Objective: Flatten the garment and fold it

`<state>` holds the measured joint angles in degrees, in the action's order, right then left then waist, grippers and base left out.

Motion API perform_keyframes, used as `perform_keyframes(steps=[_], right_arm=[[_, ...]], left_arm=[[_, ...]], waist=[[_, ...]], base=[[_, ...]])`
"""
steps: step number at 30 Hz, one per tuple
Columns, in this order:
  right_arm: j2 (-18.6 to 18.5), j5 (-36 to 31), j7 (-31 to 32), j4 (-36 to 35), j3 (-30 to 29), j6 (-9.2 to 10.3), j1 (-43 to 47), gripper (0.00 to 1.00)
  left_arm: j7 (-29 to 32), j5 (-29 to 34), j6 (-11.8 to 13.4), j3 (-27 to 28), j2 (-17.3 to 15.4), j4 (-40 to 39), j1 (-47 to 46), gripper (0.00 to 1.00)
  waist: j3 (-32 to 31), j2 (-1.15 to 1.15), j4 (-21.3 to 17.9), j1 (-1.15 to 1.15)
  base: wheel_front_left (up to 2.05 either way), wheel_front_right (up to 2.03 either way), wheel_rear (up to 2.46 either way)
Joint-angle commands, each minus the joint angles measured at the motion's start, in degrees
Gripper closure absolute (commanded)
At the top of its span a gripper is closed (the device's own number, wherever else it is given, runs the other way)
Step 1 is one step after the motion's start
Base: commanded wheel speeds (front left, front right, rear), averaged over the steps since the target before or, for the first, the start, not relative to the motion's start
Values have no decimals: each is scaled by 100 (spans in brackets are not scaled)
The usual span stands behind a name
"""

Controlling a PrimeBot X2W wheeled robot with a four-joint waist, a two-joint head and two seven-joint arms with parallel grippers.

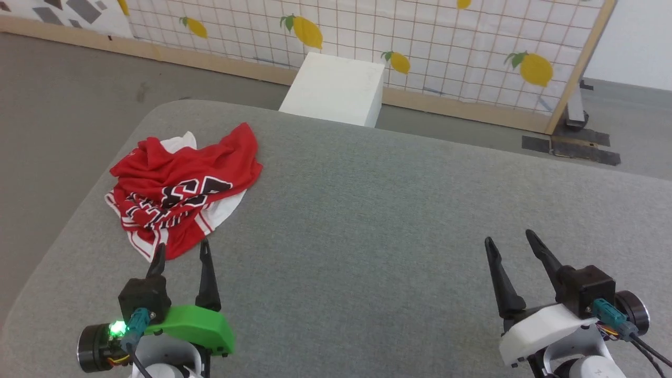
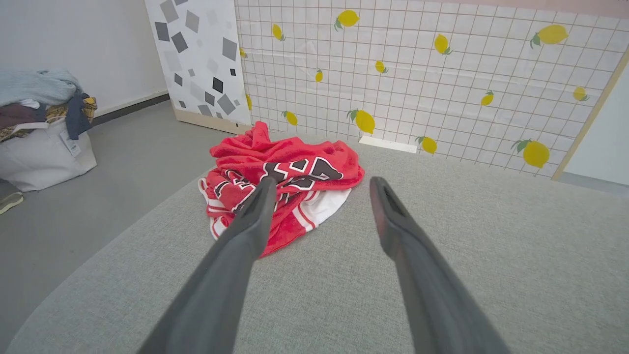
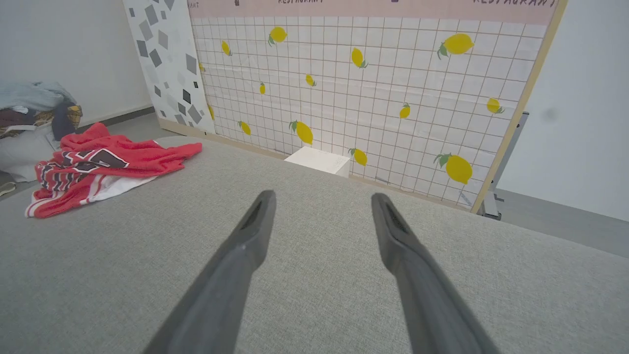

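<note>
- lying in a crumpled heap, the garment (image 1: pixel 184 184) sits on the grey table (image 1: pixel 378 220), near its far left corner in the head view.
- red cloth is bunched on top, with part of the black, white-outlined print facing up and creased, so it cannot be read whole.
- a white sleeve sticks out from under the heap on the side toward the table's middle, and a striped hem lies at the near edge.
- the left gripper (image 1: pixel 182 244) is just short of the heap's near edge, its fingers pointing at it and spread wide, with nothing between them.
- in the head view its left fingertip overlaps the striped hem; whether it touches the cloth i cannot tell.
- the right gripper (image 1: pixel 510 236) hovers at the table's near right, well apart from the garment, its fingers also wide apart and holding nothing.
- in the right wrist view the heap lies far off to the left, with bare grey table ahead of the fingers.
- beyond the table's far edge stands a white box (image 1: pixel 336 86), in front of a gridded screen (image 1: pixel 446 47) printed with lemons.
- in the left wrist view a pale bag (image 2: pixel 44 152) piled with clothes stands on the floor (image 2: pixel 137 162) to the left.
</note>
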<state>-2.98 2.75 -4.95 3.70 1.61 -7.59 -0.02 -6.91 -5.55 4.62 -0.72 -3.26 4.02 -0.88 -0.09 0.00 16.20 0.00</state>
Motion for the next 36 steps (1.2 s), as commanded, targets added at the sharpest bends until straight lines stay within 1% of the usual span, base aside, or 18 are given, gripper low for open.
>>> perform_keyframes(steps=[1,31,36], right_arm=[[5,45,-60,36,16,5,-103,0],[8,242,-358,249,127,7,-247,0],[8,269,-413,289,141,8,-268,0]], left_arm=[[-66,-42,43,24,-8,34,19,0],[-420,-304,330,248,-3,141,69,0],[-477,-345,345,289,-5,198,53,0]], waist=[[-10,0,79,0],[9,0,861,0],[19,0,1004,0]], base=[[0,0,0],[0,0,0],[0,0,0]])
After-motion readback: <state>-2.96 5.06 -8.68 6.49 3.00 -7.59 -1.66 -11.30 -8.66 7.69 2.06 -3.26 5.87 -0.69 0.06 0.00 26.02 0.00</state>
